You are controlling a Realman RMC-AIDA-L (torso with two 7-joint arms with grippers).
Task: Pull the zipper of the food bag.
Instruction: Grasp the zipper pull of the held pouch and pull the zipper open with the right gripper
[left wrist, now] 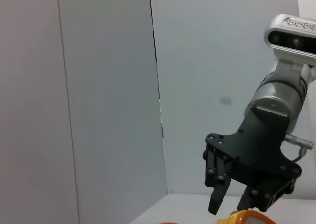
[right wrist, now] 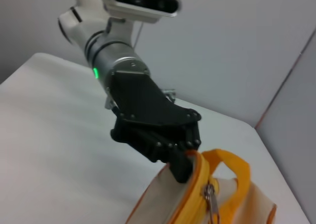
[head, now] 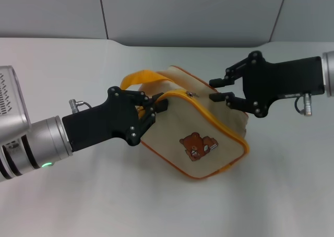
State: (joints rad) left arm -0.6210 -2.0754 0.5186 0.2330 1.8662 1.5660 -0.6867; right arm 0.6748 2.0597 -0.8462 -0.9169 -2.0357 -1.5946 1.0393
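The left claw (head: 156,107) is clamped on the strap end of the food bag (head: 201,135), pinching the orange-yellow piping there. The right claw (head: 216,90) hangs with its fingers spread apart just above the bag's opposite top corner, gripping nothing. The zipper (right wrist: 211,197), a small silver tab, sits on the top seam near the left claw. The bag rests tilted on the white worktop (head: 78,195).

No readable text, brand, number or sign appears in any view. The only marking is a small brown bear patch (head: 199,145) on the side of the food bag (head: 209,127); it is a picture without letters that can be made out.
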